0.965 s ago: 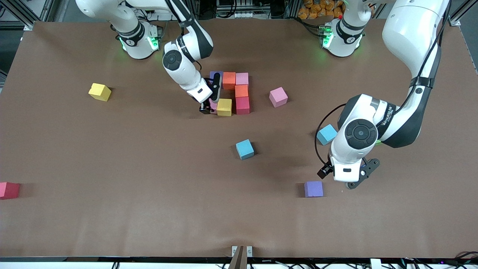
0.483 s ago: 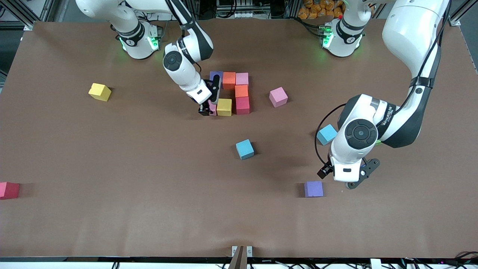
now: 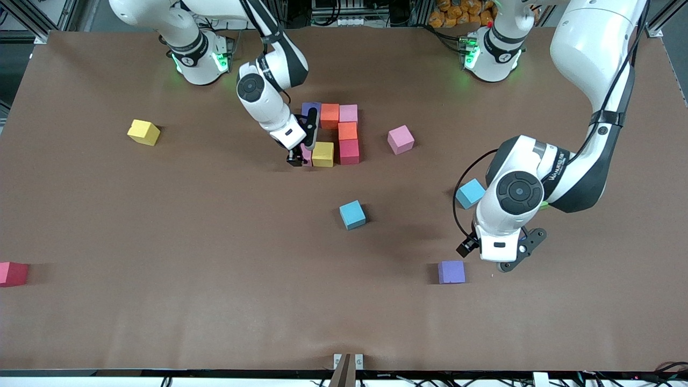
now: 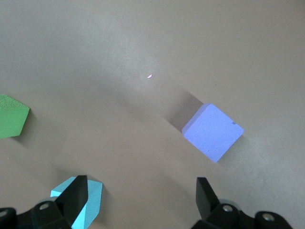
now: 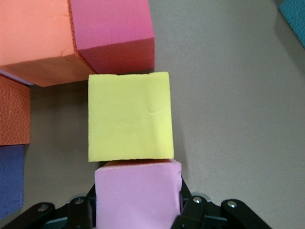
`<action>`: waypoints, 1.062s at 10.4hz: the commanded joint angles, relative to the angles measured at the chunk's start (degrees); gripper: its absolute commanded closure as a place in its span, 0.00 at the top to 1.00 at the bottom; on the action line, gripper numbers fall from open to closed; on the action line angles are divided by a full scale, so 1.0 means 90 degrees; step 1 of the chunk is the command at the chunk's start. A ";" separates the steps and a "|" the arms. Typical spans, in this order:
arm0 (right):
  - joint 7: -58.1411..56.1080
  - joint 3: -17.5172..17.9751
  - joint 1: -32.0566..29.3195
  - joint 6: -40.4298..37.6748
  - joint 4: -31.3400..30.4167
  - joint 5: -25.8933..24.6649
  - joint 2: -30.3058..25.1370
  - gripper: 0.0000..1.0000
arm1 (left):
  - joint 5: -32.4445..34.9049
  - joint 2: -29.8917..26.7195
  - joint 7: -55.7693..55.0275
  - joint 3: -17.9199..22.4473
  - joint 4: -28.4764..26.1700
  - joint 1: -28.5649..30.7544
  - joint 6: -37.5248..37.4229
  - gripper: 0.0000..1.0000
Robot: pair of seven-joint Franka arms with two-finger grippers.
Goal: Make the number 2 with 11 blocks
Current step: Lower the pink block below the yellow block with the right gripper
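- Front view: on the brown worktop [image 3: 215, 226] a cluster of blocks sits between the two bases; a purple block [image 3: 310, 109], an orange block [image 3: 329, 115] and a pink block [image 3: 348, 113] form a row, with a second orange block [image 3: 347, 130] and a red block [image 3: 349, 151] running from the pink one toward the camera; a yellow block [image 3: 322, 153] lies just beside the red one
- The right claw [image 3: 299, 156] is down at the cluster, closed on a pink block [image 3: 306, 155] that touches the yellow block on its side toward the right arm's end
- Loose blocks: a pink one [image 3: 400, 139] near the cluster toward the left arm's end; a light blue one [image 3: 352, 214] nearer the camera; another light blue one [image 3: 470, 193] beside the left arm; a purple one [image 3: 451, 272] nearer the camera still; a second yellow one [image 3: 143, 131] and a second red one [image 3: 12, 273] toward the right arm's end
- The left claw [image 3: 492, 263] hangs just beside that loose purple block, waiting
- Left wrist view: the left claw [image 4: 139, 191] stands wide open with nothing in it; the purple block [image 4: 212, 132], a light blue block [image 4: 86, 202] and a green cube [image 4: 11, 122] lie on the worktop below
- Right wrist view: the right claw [image 5: 138, 202] pinches the pink block [image 5: 137, 191] on two sides; the block's face meets the yellow block [image 5: 129, 116]; red [image 5: 114, 33] and orange [image 5: 35, 40] blocks lie past the yellow one
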 commanded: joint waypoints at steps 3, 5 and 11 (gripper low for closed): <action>-0.0046 0.0016 0.0198 0.0127 0.0072 0.0386 0.0046 0.00 | 0.0147 -0.0069 -0.0118 -0.0044 -0.0054 -0.0010 0.0017 1.00; -0.0046 0.0016 0.0237 0.0263 0.0121 0.0397 0.0115 0.00 | 0.0147 -0.0069 -0.0118 -0.0044 -0.0054 -0.0020 0.0017 1.00; -0.0153 0.0006 0.0286 0.0293 0.0296 0.0387 0.0222 0.00 | 0.0147 -0.0069 -0.0118 -0.0044 -0.0054 -0.0020 0.0017 1.00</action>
